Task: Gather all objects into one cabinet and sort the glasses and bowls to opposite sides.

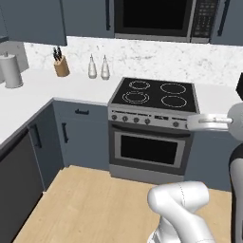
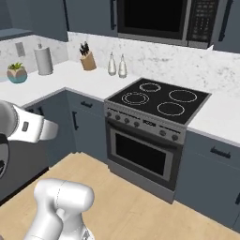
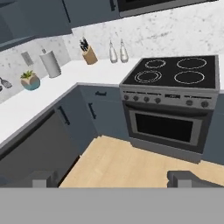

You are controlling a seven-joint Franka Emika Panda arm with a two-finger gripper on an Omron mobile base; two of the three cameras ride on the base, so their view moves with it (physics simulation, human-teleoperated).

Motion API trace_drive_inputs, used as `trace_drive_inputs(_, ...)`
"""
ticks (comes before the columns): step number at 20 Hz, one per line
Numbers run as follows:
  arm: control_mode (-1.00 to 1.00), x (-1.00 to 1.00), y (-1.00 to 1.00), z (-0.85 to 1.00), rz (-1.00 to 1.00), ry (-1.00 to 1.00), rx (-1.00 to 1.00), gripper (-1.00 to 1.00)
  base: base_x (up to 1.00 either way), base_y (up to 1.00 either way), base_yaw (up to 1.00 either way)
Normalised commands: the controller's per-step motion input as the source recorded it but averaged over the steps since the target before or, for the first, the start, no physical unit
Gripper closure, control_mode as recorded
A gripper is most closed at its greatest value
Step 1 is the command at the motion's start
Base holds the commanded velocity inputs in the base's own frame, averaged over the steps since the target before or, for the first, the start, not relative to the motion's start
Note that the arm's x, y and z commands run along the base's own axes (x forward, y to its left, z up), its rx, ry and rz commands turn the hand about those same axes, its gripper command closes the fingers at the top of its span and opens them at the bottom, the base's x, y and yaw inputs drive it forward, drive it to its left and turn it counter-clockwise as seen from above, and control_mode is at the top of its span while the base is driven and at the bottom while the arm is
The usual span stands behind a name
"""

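My hand's grey body is cut off at six o'clock; the microwave [image 1: 161,19] and wall cabinets [image 1: 33,19] are cropped at twelve.

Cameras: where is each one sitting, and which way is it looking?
Left base view: behind the arm's left, facing the stove; white arm lower right.
Right base view: behind the arm's right, facing the same stove; arm lower left.
Hand view: on the hand, looking past the open tool at the stove.
Shared: stove, knife block, two bottles.
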Motion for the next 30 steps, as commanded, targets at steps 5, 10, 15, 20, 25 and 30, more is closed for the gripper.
trace_drive_inputs(5,1.0,0.0,0.0,0.0,0.0,0.0,0.0,-1.0,0.11,0.0,0.17)
trace_drive_inputs(10,1.0,0.0,0.0,0.0,0.0,0.0,0.0,-1.0,0.32,0.01,0.55)
trace_drive_inputs(15,1.0,0.0,0.0,0.0,0.0,0.0,0.0,-1.0,0.31,-0.03,0.6)
trace_drive_inputs(20,1.0,0.0,0.0,0.0,0.0,0.0,0.0,-1.0,0.36,-0.27,0.59)
trace_drive_inputs(25,1.0,0.0,0.0,0.0,0.0,0.0,0.0,-1.0,0.25,-0.25,0.39)
trace_drive_inputs(30,1.0,0.0,0.0,0.0,0.0,0.0,0.0,-1.0,0.06,-0.39,0.11)
